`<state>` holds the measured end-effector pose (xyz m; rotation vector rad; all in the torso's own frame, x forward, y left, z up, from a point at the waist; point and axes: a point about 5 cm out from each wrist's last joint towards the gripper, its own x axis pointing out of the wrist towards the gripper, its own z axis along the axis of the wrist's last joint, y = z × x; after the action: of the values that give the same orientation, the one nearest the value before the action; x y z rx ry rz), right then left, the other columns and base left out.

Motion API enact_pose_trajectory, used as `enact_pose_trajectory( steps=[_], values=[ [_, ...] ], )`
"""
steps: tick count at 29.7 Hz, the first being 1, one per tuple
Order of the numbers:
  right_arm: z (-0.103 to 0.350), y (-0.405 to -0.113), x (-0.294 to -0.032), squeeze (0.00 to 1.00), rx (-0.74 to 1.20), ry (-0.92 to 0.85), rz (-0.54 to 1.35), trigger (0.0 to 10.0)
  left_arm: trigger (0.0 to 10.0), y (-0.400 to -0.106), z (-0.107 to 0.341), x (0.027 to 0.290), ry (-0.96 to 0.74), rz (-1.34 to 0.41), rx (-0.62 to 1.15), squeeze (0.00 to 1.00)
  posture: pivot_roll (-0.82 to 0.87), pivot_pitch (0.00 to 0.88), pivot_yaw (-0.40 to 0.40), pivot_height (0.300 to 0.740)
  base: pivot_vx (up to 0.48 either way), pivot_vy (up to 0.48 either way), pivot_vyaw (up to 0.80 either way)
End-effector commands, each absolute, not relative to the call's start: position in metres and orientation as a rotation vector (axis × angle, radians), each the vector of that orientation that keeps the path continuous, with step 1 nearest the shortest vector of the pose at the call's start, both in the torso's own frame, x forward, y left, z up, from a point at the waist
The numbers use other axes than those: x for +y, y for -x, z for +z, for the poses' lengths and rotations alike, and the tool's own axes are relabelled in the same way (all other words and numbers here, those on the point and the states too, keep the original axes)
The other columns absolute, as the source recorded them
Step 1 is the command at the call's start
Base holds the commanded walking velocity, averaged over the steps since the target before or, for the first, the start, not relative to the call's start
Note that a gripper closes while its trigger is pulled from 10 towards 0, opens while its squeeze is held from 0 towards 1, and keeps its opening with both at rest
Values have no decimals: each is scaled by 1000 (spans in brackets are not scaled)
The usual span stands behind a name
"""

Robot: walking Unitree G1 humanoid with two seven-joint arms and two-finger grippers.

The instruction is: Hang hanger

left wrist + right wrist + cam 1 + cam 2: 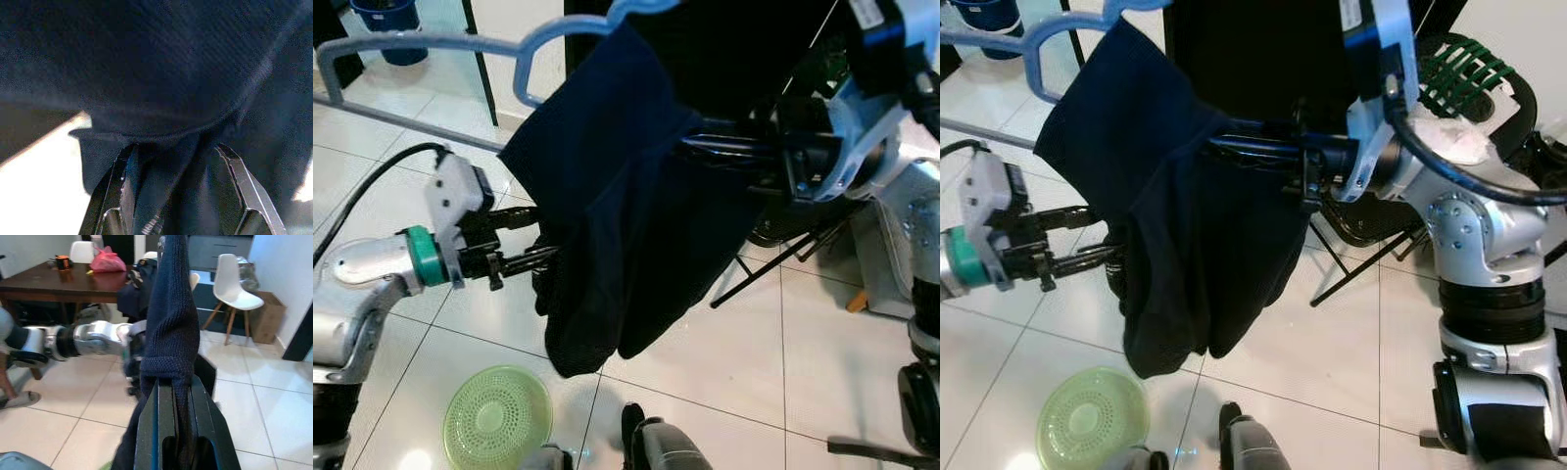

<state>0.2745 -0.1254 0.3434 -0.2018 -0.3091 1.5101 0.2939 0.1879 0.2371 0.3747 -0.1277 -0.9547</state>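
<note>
- Right gripper (1219,147) clamps the dark garment (626,206) on the blue hanger (460,44), carrying it.
- Left gripper (543,240), at 9 o'clock, is open around the cloth, not holding it.

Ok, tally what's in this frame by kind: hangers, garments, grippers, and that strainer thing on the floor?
Hangers: 1, light blue hanger
Garments: 1, dark navy garment
Grippers: 2, left gripper and right gripper, both at the garment
Strainers: 1, green strainer
Total: 5

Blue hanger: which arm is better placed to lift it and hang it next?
Probably the right. The right gripper pinches the dark garment high up beside the blue hanger; the left gripper is open around cloth lower down.
</note>
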Motion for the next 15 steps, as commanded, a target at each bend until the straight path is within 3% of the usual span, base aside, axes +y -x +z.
enact_pose_trajectory(
  steps=[1,5,6,7,15],
  values=[
    [348,-267,-123,0,-338,208,1551,10000,10000,-296,236,188,-393,-939,-134,0,-73,105,-12,740,0,0,0],
    [344,-267,-122,0,-322,205,1538,10000,10000,-294,242,181,-382,-972,-166,0,-72,108,-10,740,0,0,0],
    [342,-268,-123,0,-316,211,1525,10000,9412,-292,242,180,-379,-990,-168,0,-72,108,-10,740,0,0,0],
    [340,-271,-124,0,-308,218,1498,10000,0,-289,241,180,-376,-1016,-163,0,-70,108,-9,740,0,0,0],
    [328,-302,-131,0,-269,276,1273,10000,0,-269,241,184,-361,-1109,-152,0,-56,109,-14,740,0,0,0]
  ],
)
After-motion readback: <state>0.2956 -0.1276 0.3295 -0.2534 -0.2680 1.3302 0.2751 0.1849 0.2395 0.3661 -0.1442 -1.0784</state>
